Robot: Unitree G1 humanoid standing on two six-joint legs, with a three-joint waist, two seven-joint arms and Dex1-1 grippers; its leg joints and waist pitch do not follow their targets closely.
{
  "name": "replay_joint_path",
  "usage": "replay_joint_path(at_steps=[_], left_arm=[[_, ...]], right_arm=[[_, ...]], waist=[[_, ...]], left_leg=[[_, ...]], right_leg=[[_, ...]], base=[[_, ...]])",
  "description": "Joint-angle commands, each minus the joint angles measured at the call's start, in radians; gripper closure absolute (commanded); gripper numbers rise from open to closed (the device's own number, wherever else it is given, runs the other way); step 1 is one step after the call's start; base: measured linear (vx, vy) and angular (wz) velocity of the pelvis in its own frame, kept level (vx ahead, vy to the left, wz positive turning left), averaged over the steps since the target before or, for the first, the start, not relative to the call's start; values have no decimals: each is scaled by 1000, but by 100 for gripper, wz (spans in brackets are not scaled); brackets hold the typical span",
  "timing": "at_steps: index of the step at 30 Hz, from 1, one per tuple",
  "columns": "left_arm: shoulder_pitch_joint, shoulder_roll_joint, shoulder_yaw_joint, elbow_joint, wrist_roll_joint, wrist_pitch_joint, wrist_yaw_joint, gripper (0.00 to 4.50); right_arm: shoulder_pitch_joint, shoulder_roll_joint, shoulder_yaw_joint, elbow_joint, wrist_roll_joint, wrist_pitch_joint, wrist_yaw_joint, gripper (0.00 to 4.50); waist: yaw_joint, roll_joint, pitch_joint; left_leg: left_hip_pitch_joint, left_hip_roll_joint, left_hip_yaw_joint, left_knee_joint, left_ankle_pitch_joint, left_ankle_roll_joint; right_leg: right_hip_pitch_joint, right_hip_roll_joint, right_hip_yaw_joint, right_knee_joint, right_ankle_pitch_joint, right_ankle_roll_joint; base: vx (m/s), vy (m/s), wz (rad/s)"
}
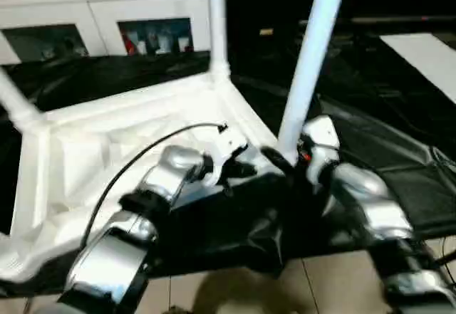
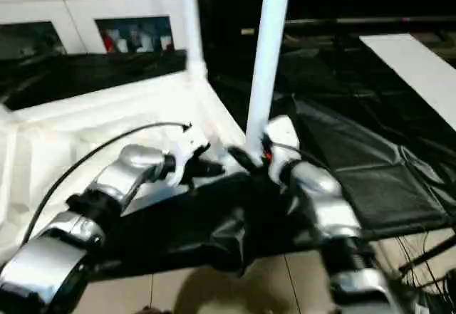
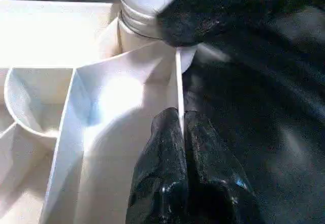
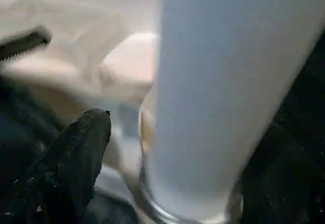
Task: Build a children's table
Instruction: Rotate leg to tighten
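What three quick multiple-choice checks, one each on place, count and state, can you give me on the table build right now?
1. Where is the right gripper?
A. At the base of the near leg
B. On the cabinet
C. On the bare floor

2. How many legs stand up from the tabletop in the head views?
A. None
B. Three
C. Six

3. What is the left gripper doing?
A. Hanging open in the air
B. Pinching the tabletop's thin edge wall
C. Holding a loose leg

Answers:
1. A: its black fingers sit either side of the near leg's lower end by the corner socket.
2. B: the near leg, the far leg and the left leg each rise from a corner.
3. B: the left wrist view shows both fingers closed together on the thin white wall.
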Motion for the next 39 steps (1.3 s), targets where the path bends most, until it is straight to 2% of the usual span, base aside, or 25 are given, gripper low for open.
replay_joint_path(at_steps=[1, 2, 3, 7, 10, 17, 18, 20, 29, 34, 39], left_arm=[[17, 5, -36, -49, -28, -20, -110, 450], [34, 33, -54, -89, -37, -16, -177, 450], [45, 54, -67, -118, -43, -12, -222, 450], [83, 102, -93, -203, -66, 35, -327, 450], [97, 112, -92, -234, -70, 51, -342, 450], [105, 127, -85, -248, -73, 53, -332, 450], [105, 128, -85, -249, -73, 53, -332, 450], [109, 131, -84, -262, -73, 63, -334, 450], [112, 129, -83, -275, -68, 75, -323, 450], [116, 133, -83, -279, -68, 77, -319, 450], [119, 133, -84, -283, -67, 83, -316, 450]], right_arm=[[16, -33, 26, -57, 19, 17, 85, 18], [48, -96, 51, -109, 26, 21, 182, 18], [72, -144, 70, -146, 32, 28, 255, 18], [100, -213, 92, -199, 45, 56, 351, 18], [102, -216, 91, -207, 51, 67, 363, 18], [103, -221, 88, -212, 68, 80, 375, 18], [103, -222, 88, -212, 69, 81, 376, 44], [103, -216, 84, -209, 71, 91, 388, 44], [108, -207, 85, -206, 73, 99, 389, 136], [110, -203, 88, -202, 70, 100, 387, 171], [115, -196, 86, -202, 66, 101, 385, 185]], waist=[[0, -21, -64], [2, -16, -64], [6, -16, -63], [12, -14, -63], [12, -13, -62], [13, -15, -66], [15, -16, -66], [15, -17, -66], [14, -15, -65], [13, -15, -66], [11, -15, -66]], left_leg=[[16, 15, -4, -64, -194, 95], [18, 16, -5, -67, -212, 90], [20, 20, -5, -67, -220, 88], [16, 22, -5, -68, -215, 88], [19, 23, -6, -71, -238, 70], [18, 19, -5, -67, -205, 72], [18, 20, -5, -67, -200, 74], [17, 19, -5, -66, -201, 74], [17, 19, -5, -66, -199, 72], [17, 18, -6, -66, -194, 73], [17, 18, -5, -64, -187, 77]], right_leg=[[50, -24, 28, -75, -160, -241], [51, -23, 26, -77, -176, -241], [50, -25, 27, -78, -180, -237], [49, -25, 28, -72, -161, -248], [45, -26, 28, -75, -206, -243], [48, -25, 29, -71, -149, -248], [47, -25, 29, -70, -148, -248], [48, -25, 28, -70, -154, -248], [47, -24, 28, -70, -157, -246], [48, -24, 28, -69, -152, -246], [48, -24, 28, -68, -141, -250]], base=[[0, 0, 0], [0, 0, 0], [0, 0, 0], [0, 0, 0], [0, 0, 0], [0, 0, 0], [0, 0, 0], [0, 0, 0], [0, 0, 0], [0, 0, 0], [0, 0, 0]])
